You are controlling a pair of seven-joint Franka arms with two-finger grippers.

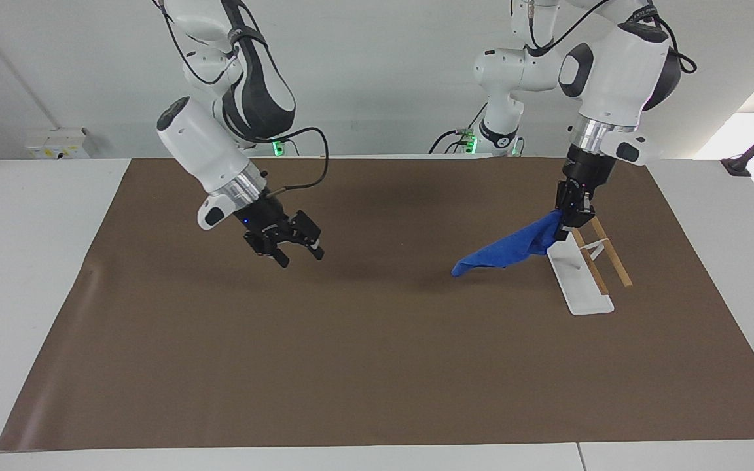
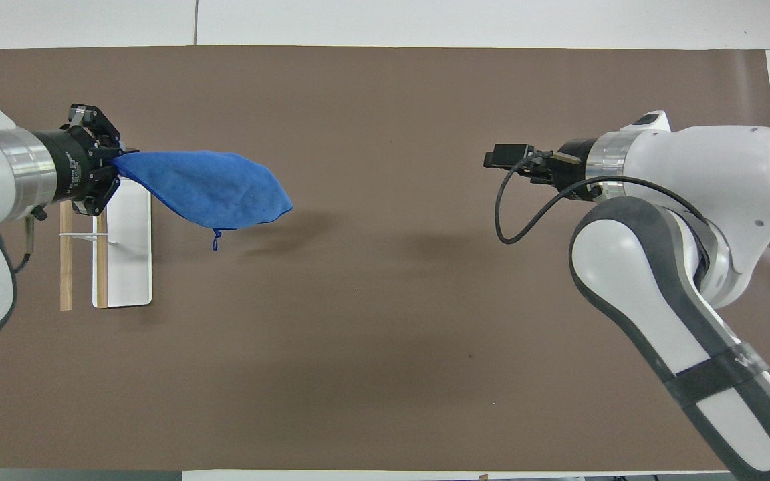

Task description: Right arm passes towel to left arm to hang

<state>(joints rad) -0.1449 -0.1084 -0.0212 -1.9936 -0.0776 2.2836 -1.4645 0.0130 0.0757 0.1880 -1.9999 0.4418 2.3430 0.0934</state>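
Left arm point(image 1: 616, 72) bent down from high, wrist pointing almost straight down over the rack point(image 1: 580, 275) at its own end of the desk point(image 1: 36, 261). Left hand point(image 1: 570, 212) clamped on one corner of the blue towel point(image 1: 508, 248); rest of the cloth trails out sideways in the air toward the middle of the desk, tip low over the brown mat point(image 1: 377, 360), small loop dangling from the lower edge. Towel off the rack, not draped on anything. Rack: flat white base with two wooden bars beside it, lying on the mat just under the left hand.

Right arm point(image 1: 220, 144) angled down over the mat toward its own end of the desk, well apart from the towel. Right hand point(image 1: 292, 248) empty, fingers spread apart, hanging above the mat, touching nothing. Black cable loops off its wrist.

From overhead: left hand point(image 2: 101, 164), towel point(image 2: 208, 187), right hand point(image 2: 508, 157), rack point(image 2: 124, 254).
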